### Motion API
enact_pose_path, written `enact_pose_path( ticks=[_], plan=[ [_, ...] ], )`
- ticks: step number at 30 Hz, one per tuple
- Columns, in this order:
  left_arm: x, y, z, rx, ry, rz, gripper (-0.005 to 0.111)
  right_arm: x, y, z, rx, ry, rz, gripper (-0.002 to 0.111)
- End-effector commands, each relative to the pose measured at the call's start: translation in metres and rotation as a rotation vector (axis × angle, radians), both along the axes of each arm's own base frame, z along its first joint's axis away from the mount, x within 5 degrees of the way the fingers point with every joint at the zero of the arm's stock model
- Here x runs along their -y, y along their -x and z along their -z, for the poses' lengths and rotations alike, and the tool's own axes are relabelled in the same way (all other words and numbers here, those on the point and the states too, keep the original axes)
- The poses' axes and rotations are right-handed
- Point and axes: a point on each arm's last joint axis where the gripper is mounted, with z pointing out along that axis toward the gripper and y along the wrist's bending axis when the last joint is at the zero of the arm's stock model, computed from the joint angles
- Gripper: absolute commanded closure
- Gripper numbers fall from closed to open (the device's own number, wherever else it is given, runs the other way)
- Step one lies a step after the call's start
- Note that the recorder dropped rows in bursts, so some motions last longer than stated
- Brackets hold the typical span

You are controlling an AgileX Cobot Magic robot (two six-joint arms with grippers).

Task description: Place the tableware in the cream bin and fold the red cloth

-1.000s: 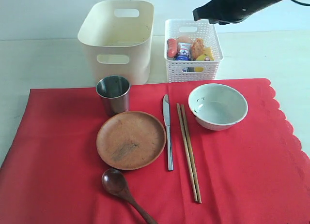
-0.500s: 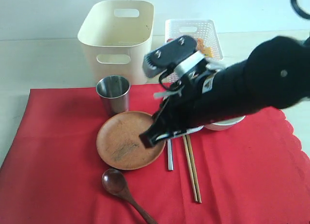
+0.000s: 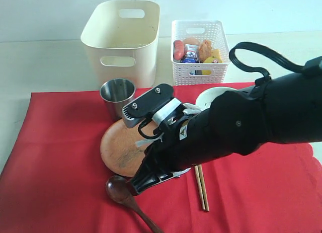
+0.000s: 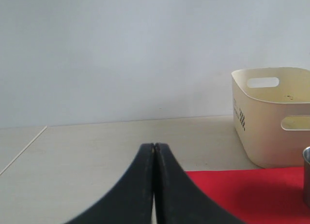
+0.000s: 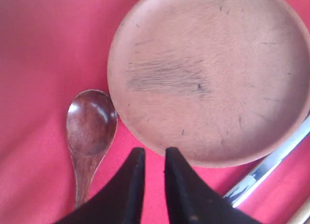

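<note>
My right gripper [image 3: 136, 186] hangs low over the red cloth [image 3: 55, 157], its tips between the brown wooden plate [image 3: 118, 147] and the dark wooden spoon [image 3: 118, 191]. In the right wrist view that gripper [image 5: 154, 151] is open by a narrow gap with only cloth between its fingers, just off the plate's [image 5: 213, 74] rim and beside the spoon [image 5: 91, 122]. The knife [image 5: 271, 163] lies past the plate. The arm hides most of the white bowl [image 3: 209, 97]; the chopsticks [image 3: 202, 190] poke out below it. The steel cup [image 3: 117, 96] stands before the cream bin [image 3: 121, 42]. My left gripper [image 4: 154, 146] is shut and holds nothing.
A white lattice basket [image 3: 198, 67] of food items stands right of the cream bin, behind the cloth. The left wrist view shows the bin [image 4: 271, 117], a corner of the cloth [image 4: 261, 195] and pale tabletop [image 4: 97, 151].
The right arm has swung down from above the basket, crossed the bowl and knife, and its gripper now sits lower, at the plate's near rim beside the spoon.
</note>
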Motion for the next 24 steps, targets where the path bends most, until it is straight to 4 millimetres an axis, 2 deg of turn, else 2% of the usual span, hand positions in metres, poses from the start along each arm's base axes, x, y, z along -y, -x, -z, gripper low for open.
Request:
enact_pose_path(
  ticks=[1,4,8,16,24],
  plan=[
    [0.000,0.001,0.000,0.005,0.002,-0.001,0.107,-0.003,-0.005,0.005,0.041,-0.021,0.025,0.076],
    [0.000,0.001,0.000,0.005,0.002,-0.001,0.107,-0.004,-0.007,0.003,0.065,-0.037,0.033,0.061],
    [0.000,0.001,0.000,0.005,0.002,-0.001,0.107,-0.003,-0.005,0.004,0.042,-0.021,0.023,0.052],
    [0.000,0.001,0.000,0.005,0.002,-0.001,0.107,0.002,0.005,0.010,-0.037,0.070,-0.072,0.051],
    [0.000,0.001,0.000,0.005,0.002,-0.001,0.107,0.005,0.001,0.010,0.059,0.140,-0.167,0.051]
  ],
)
